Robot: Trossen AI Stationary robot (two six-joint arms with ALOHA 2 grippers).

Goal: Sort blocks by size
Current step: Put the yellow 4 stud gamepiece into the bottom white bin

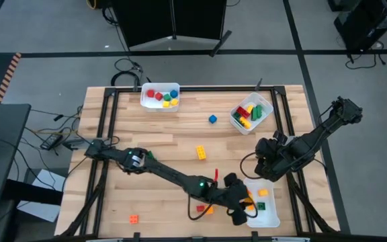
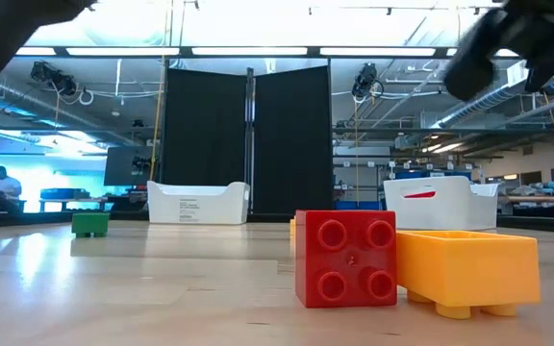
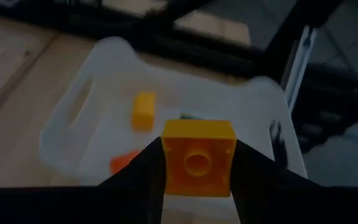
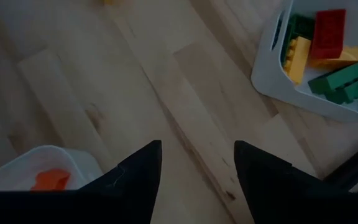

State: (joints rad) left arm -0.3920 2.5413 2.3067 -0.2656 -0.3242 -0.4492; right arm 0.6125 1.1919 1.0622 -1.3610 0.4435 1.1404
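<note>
My left gripper reaches across the near part of the table and is shut on a yellow-orange block over the near-right white bin. A yellow block and an orange block lie in that bin. My right gripper hangs open above bare wood between the two right bins, holding nothing. Loose blocks rest on the table: a blue one, a yellow one, an orange one, and a red one beside an orange one. My left gripper pinches the yellow-orange block by two opposite sides between its two fingers. The fingers come slanting down from the table's left. The block is lifted clear above the bin, with a face bearing one round feature turned toward the wrist camera.
A white bin with small red, yellow, green and blue blocks stands at the far edge. Another bin, at the far right, holds longer green, red and yellow bricks. A green block sits farther off. Black rails frame the table.
</note>
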